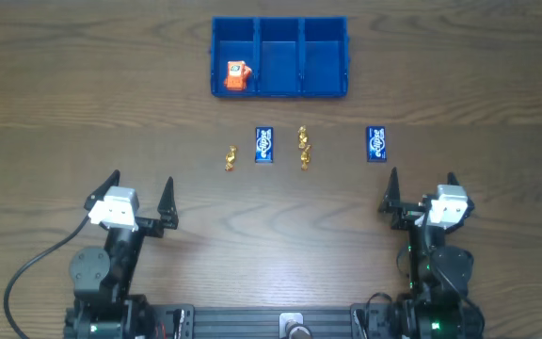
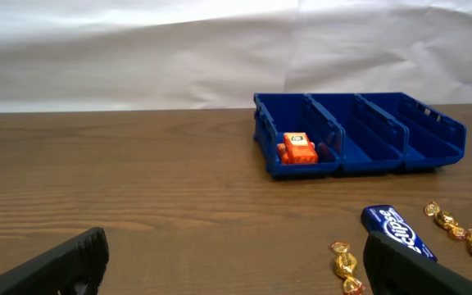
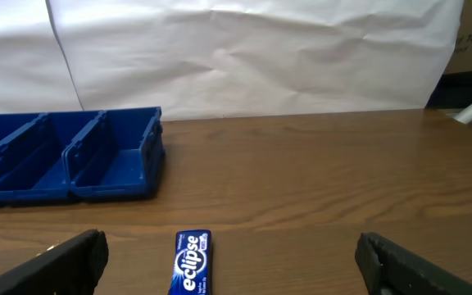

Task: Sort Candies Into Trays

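Blue tray (image 1: 279, 91), orange candy (image 1: 238, 74) inside, gold candies (image 1: 303, 138), blue packs (image 1: 264, 144)

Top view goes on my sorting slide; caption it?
Orange candy in the blue tray's left compartment; gold candies and two blue packs on the table; left gripper and right gripper open.

Black arms (image 1: 111, 268) with white wrist blocks (image 1: 114, 205), black pointed grippers (image 1: 142, 179), one black cable (image 1: 28, 267)
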Controlling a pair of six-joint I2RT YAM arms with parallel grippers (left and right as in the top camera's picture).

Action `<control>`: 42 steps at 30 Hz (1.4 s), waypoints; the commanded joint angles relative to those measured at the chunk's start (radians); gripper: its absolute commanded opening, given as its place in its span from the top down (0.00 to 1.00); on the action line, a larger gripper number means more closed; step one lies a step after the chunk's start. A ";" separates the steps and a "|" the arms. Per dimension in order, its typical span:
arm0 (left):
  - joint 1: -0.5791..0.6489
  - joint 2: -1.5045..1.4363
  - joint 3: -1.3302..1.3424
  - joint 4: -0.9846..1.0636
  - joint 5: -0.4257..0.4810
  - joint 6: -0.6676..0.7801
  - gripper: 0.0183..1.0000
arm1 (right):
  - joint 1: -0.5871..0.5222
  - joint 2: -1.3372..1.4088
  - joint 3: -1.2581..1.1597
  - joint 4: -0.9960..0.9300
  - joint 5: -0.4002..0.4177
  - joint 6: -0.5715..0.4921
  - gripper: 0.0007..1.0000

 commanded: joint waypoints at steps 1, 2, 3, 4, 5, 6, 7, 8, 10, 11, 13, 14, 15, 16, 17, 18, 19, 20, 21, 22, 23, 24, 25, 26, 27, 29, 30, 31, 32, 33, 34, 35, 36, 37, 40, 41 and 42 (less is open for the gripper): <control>-0.004 -0.004 -0.019 -0.034 0.028 0.014 0.00 | 0.006 -0.005 -0.002 -0.003 0.003 -0.009 0.00; -0.004 -0.004 -0.019 -0.034 0.027 0.014 0.00 | 0.006 -0.005 -0.002 -0.003 0.003 -0.009 0.00; -0.004 -0.004 -0.019 -0.034 0.028 0.014 0.00 | 0.006 -0.005 -0.002 -0.003 0.003 -0.009 0.00; -0.004 -0.004 -0.019 -0.034 0.027 0.014 0.00 | 0.006 -0.005 -0.002 -0.003 0.003 -0.009 0.00; -0.004 -0.004 -0.019 -0.034 0.027 0.014 0.00 | 0.006 -0.005 -0.002 -0.003 0.002 -0.009 0.00; -0.004 -0.004 -0.019 -0.034 0.027 0.014 0.00 | 0.006 -0.005 -0.002 -0.003 0.002 -0.008 0.00; -0.004 -0.004 -0.019 -0.034 0.027 0.014 0.00 | 0.006 -0.005 -0.002 -0.002 -0.003 -0.008 0.00; -0.004 -0.004 -0.019 -0.034 0.027 0.014 0.00 | 0.006 -0.005 -0.002 -0.005 -0.020 -0.008 0.00; -0.004 -0.004 -0.019 -0.034 0.027 0.014 0.00 | 0.006 -0.005 -0.002 -0.007 -0.024 -0.008 0.00; -0.004 -0.004 -0.019 -0.034 0.028 0.014 0.00 | 0.006 -0.005 -0.002 -0.007 -0.024 -0.008 0.00; -0.004 -0.004 -0.019 -0.034 0.027 0.014 0.00 | 0.006 -0.005 -0.002 -0.006 -0.024 -0.008 0.00; -0.004 -0.004 -0.019 -0.034 0.027 0.014 0.00 | 0.006 -0.005 -0.002 -0.006 -0.024 -0.008 0.00; -0.004 -0.004 -0.019 -0.034 0.027 0.014 0.00 | 0.006 -0.003 -0.002 0.020 -0.024 -0.008 0.00; -0.004 -0.004 -0.019 -0.034 0.027 0.014 0.00 | 0.006 0.014 -0.001 0.063 -0.024 -0.008 0.00; -0.004 -0.004 -0.019 -0.034 0.027 0.014 0.00 | 0.006 0.039 0.008 0.089 -0.024 0.003 0.00; -0.004 -0.004 -0.019 -0.034 0.027 0.014 0.00 | 0.006 0.074 0.028 0.101 -0.024 0.029 0.00; -0.004 -0.004 -0.019 -0.034 0.028 0.014 0.00 | 0.006 0.121 0.058 0.104 -0.025 0.048 0.00; -0.004 -0.004 -0.019 -0.034 0.027 0.014 0.00 | 0.006 0.190 0.107 0.095 -0.025 0.062 0.00; -0.004 -0.004 -0.019 -0.034 0.027 0.014 0.00 | 0.006 0.263 0.164 0.074 -0.025 0.064 0.00; -0.004 -0.004 -0.019 -0.034 0.027 0.014 0.00 | 0.006 0.355 0.235 0.043 -0.025 0.063 0.00; -0.004 -0.004 -0.019 -0.034 0.028 0.014 0.00 | 0.006 0.433 0.297 0.015 -0.025 0.064 0.00; -0.004 -0.004 -0.019 -0.034 0.027 0.014 0.00 | 0.006 0.531 0.381 -0.028 -0.030 0.064 0.00; -0.004 -0.004 -0.019 -0.034 0.028 0.014 0.00 | 0.007 0.622 0.465 -0.082 -0.041 0.064 0.00; -0.004 -0.004 -0.019 -0.034 0.027 0.014 0.00 | 0.007 0.692 0.534 -0.131 -0.049 0.064 0.00; -0.004 -0.004 -0.019 -0.034 0.027 0.014 0.00 | 0.007 0.764 0.605 -0.185 -0.056 0.064 0.00; -0.004 -0.004 -0.019 -0.034 0.027 0.014 0.00 | 0.008 0.937 0.784 -0.343 -0.065 0.068 0.00; -0.004 -0.004 -0.019 -0.034 0.027 0.014 0.00 | 0.008 1.065 0.913 -0.465 -0.074 0.068 0.00; -0.004 -0.004 -0.019 -0.034 0.027 0.014 0.00 | 0.008 1.125 0.973 -0.523 -0.077 0.068 0.00; -0.004 -0.004 -0.019 -0.034 0.027 0.014 0.00 | 0.008 1.171 1.012 -0.563 -0.077 0.069 0.00; -0.004 -0.004 -0.019 -0.034 0.027 0.014 0.00 | 0.008 1.241 1.070 -0.622 -0.077 0.080 0.00; -0.004 -0.004 -0.019 -0.034 0.027 0.014 0.00 | 0.008 1.304 1.115 -0.663 -0.077 0.107 0.00; -0.004 -0.004 -0.019 -0.034 0.028 0.014 0.00 | 0.008 1.350 1.141 -0.686 -0.078 0.127 0.00; -0.004 -0.004 -0.019 -0.034 0.027 0.014 0.00 | 0.008 1.400 1.161 -0.702 -0.079 0.131 0.00; -0.004 -0.004 -0.019 -0.034 0.027 0.014 0.00 | 0.008 1.479 1.171 -0.710 -0.080 0.131 0.00; -0.004 -0.004 -0.019 -0.034 0.028 0.014 0.00 | 0.008 1.577 1.171 -0.718 -0.081 0.130 0.00; -0.004 -0.004 -0.019 -0.034 0.028 0.014 0.00 | 0.008 1.604 1.170 -0.718 -0.081 0.130 0.00; -0.004 -0.004 -0.019 -0.034 0.027 0.014 0.00 | 0.008 1.636 1.171 -0.716 -0.081 0.130 0.00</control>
